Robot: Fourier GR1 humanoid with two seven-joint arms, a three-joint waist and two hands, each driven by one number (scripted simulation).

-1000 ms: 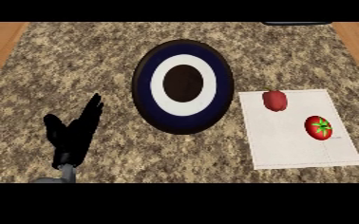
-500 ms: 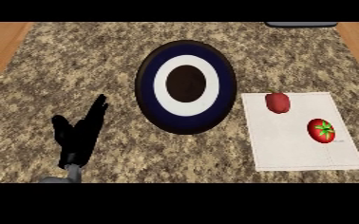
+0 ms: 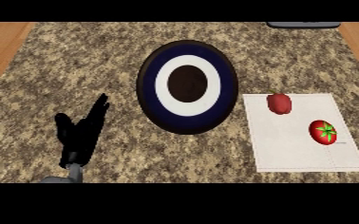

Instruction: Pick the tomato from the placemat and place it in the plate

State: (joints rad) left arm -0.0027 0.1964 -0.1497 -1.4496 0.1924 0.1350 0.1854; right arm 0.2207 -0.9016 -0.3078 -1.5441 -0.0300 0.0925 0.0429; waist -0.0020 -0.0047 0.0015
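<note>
The left hand (image 3: 80,135) shows at the lower left of the head view, released, its fingers straight and pointing up and a little to the right, thumb set off to the left, grasping nothing. It rests over the speckled counter (image 3: 84,61), with a short piece of grey forearm below it at the view's lower edge. The right hand is not in view.

To the right of the hand, apart from it, lies the plate (image 3: 151,83), round with a dark blue rim, a white ring and a dark centre; nothing lies on it. Just beside the plate's right edge lies the white placemat (image 3: 288,144). The tomato (image 3: 322,132) sits on the placemat near its right side, green stem up, well apart from the hand. A second red fruit (image 3: 279,103) lies on the placemat's upper part, nearer the plate. A dark object (image 3: 303,24) shows partly at the counter's far right edge.
</note>
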